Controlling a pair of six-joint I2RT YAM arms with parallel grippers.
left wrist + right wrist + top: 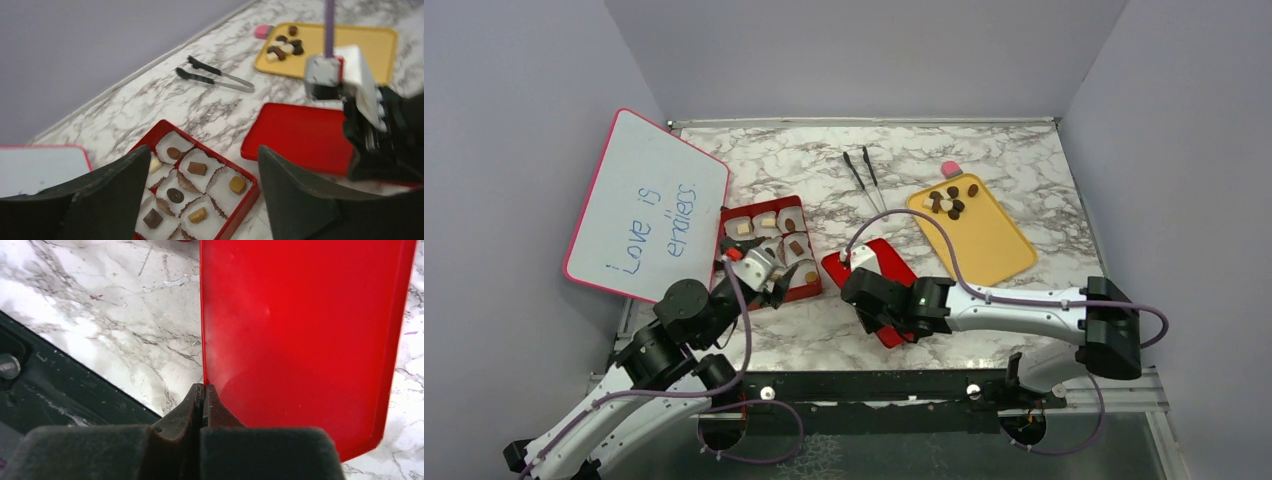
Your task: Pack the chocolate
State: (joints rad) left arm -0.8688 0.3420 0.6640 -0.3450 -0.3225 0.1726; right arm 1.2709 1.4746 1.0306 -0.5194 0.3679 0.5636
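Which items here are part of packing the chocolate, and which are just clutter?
In the job: chocolate pieces, yellow tray, red box, paper cups, red lid.
Lying about: tongs, pink block, whiteboard.

One left claw [203, 155], one right claw [202, 390], one red box [248, 197], one red lid [300, 340], one yellow tray [994, 245], one tongs [864, 175].

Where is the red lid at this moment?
Top view: the red lid is mid-table, between the red box on the left and the yellow tray, its edge pinched by the right gripper.
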